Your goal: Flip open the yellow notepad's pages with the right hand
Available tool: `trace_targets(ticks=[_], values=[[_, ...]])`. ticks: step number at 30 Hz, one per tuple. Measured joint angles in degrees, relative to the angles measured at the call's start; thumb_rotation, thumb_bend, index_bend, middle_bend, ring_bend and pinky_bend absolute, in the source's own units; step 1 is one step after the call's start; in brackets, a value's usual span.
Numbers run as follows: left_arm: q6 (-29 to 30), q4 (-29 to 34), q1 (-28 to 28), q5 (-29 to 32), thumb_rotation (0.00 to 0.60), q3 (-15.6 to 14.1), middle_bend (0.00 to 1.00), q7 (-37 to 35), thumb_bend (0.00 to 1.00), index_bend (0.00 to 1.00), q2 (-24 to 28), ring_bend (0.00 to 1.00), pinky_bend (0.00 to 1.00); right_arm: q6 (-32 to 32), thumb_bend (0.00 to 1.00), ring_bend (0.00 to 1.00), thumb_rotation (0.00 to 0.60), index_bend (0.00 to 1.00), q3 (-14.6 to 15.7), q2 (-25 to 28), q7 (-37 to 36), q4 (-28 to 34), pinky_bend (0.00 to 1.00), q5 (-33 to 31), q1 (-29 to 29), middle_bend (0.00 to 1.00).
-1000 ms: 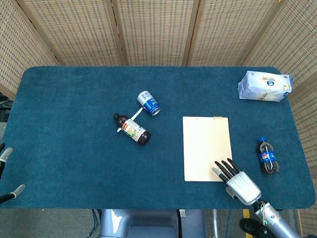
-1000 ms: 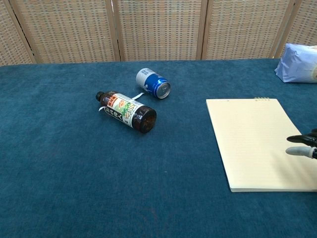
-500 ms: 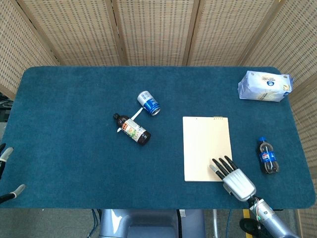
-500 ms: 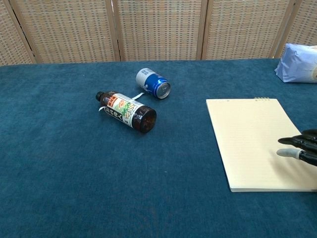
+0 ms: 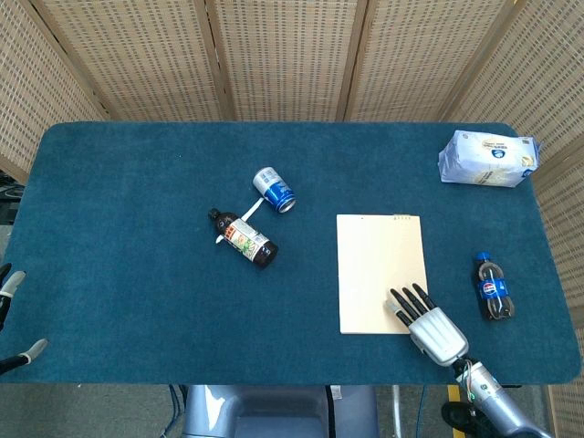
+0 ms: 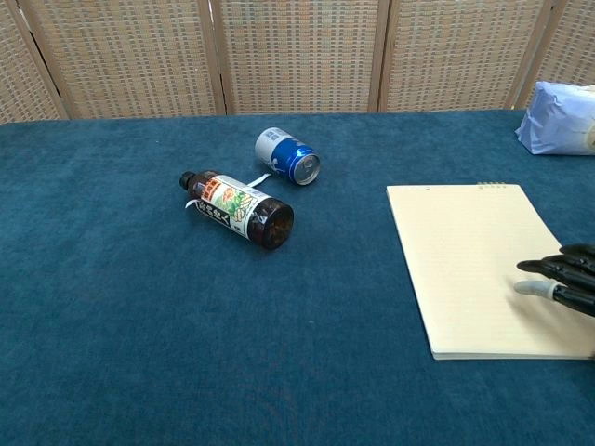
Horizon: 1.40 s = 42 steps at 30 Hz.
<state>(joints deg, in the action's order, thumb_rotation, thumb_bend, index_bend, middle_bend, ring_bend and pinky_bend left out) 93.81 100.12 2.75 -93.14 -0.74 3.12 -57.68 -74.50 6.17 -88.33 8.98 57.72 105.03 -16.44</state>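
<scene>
The pale yellow notepad (image 5: 380,265) lies flat and closed on the blue table, its spiral binding at the far edge; the chest view shows the notepad (image 6: 474,251) at right. My right hand (image 5: 427,323) rests on the pad's near right corner, fingers stretched forward and apart, holding nothing. In the chest view only the fingertips (image 6: 535,289) of that hand (image 6: 561,282) enter from the right edge, on the page. At the far left edge of the head view, my left hand (image 5: 9,321) shows just a few fingertips off the table; its state is unclear.
A brown bottle (image 5: 244,239) and a blue can (image 5: 274,190) lie left of the pad. A small cola bottle (image 5: 491,287) lies right of it, close to my right hand. A white packet (image 5: 487,159) sits at the far right corner. Wicker screens stand behind the table.
My right hand has crept a little forward and leftward over the pad's near right corner. The pad and all other objects have stayed put.
</scene>
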Motion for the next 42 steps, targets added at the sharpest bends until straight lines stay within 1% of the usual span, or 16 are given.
trace_targets(ticks=[10,18,21,24,29,31,37,42], values=[[0.0,0.1,0.0,0.1,0.600,0.0,0.00,-0.2,0.00,0.00,0.1,0.00,0.00,-1.5,0.47,0.00,0.600,0.06,1.1,-0.2,0.2,0.4,0.00,0.1,0.1,0.00],[-0.1,0.0,-0.1,0.2,0.600,0.1,0.00,-0.4,0.00,0.00,0.2,0.00,0.00,-0.8,0.47,0.00,0.600,0.06,1.2,-1.1,0.8,-0.4,0.00,-0.9,-0.2,0.00],[-0.1,0.0,0.0,0.2,0.600,0.1,0.00,-0.5,0.00,0.00,0.2,0.00,0.00,-0.5,0.47,0.00,0.600,0.07,1.0,-1.3,1.0,-0.7,0.00,-1.3,-0.5,0.00],[-0.1,0.0,-0.1,0.2,0.600,0.0,0.00,-0.4,0.00,0.00,0.2,0.00,0.00,-0.3,0.47,0.00,0.600,0.11,0.9,-1.4,0.8,-0.6,0.00,-1.8,-0.6,0.01],[-0.2,0.1,-0.1,0.3,0.600,0.1,0.00,-0.2,0.00,0.00,0.1,0.00,0.00,-0.5,0.49,0.00,0.600,0.17,0.6,-1.2,1.0,-0.1,0.00,-2.2,-0.9,0.10],[-0.2,0.1,-0.1,0.3,0.600,0.1,0.00,-0.2,0.00,0.00,0.1,0.00,0.00,-0.6,0.49,0.00,0.600,0.17,0.5,-1.2,1.2,0.0,0.00,-2.4,-1.0,0.11],[-0.2,0.1,-0.1,0.3,0.600,0.1,0.00,-0.1,0.00,0.00,0.1,0.00,0.00,-0.6,0.49,0.00,0.600,0.17,-0.2,-1.8,2.3,-0.4,0.00,-2.7,-1.6,0.11],[-0.2,0.1,-0.1,0.3,0.600,0.1,0.00,-0.2,0.00,0.00,0.1,0.00,0.00,-1.3,0.49,0.00,0.600,0.17,-1.5,-3.2,2.8,-1.7,0.00,-2.9,-2.6,0.07]])
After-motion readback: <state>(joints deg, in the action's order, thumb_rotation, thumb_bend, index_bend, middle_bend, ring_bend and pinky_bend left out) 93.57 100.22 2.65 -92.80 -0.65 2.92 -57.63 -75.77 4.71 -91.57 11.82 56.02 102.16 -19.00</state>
